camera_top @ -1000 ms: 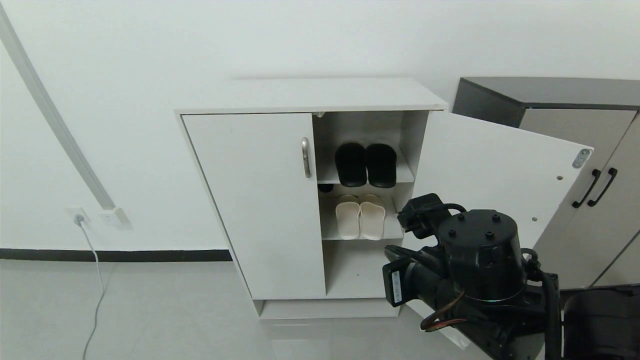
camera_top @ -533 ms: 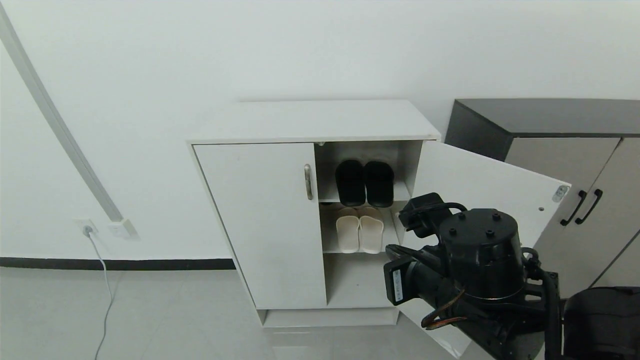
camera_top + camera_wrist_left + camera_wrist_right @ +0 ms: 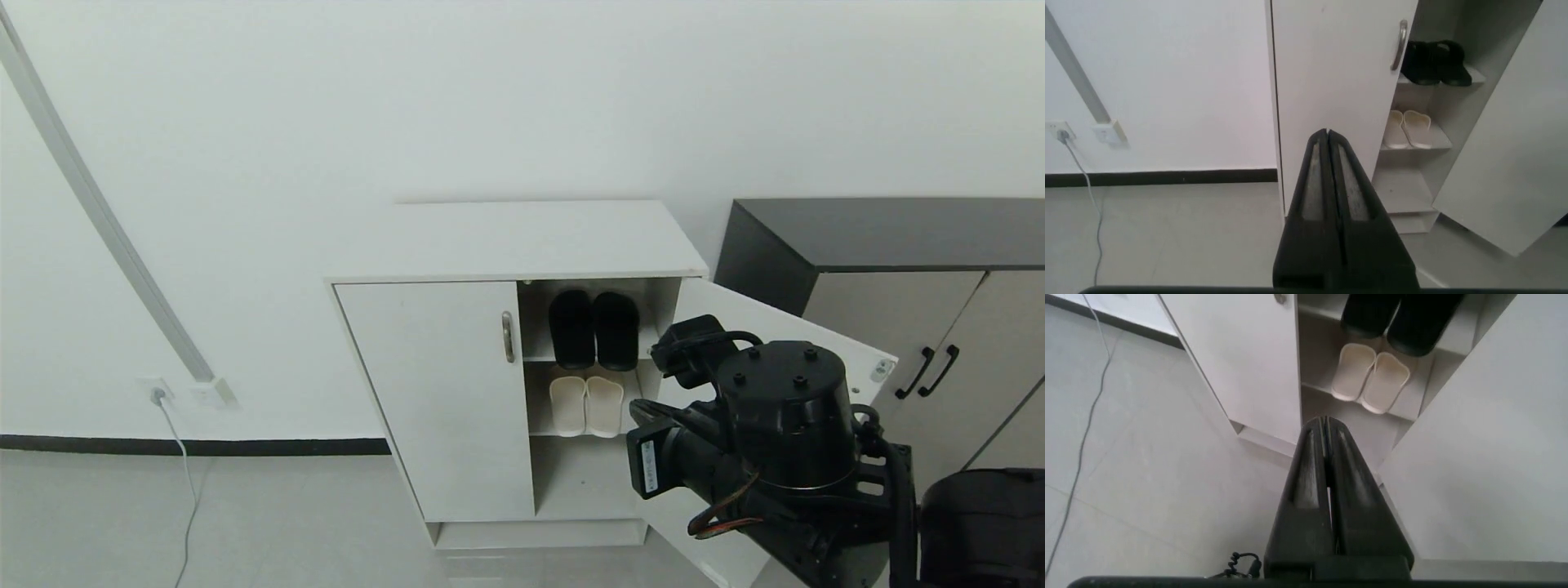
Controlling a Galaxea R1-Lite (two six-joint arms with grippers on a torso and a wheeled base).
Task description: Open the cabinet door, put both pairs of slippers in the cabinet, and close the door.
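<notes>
Cabinet stands ahead of both my grippers. My left gripper, fingers pressed together and empty, faces the closed door. Beyond it, black slippers sit on the upper shelf, with white slippers just beneath. My right gripper, likewise pressed together and empty, hangs just beside the open door.

Bare indoor room: shoe cabinet, grey cupboard, tiled floor.
</notes>
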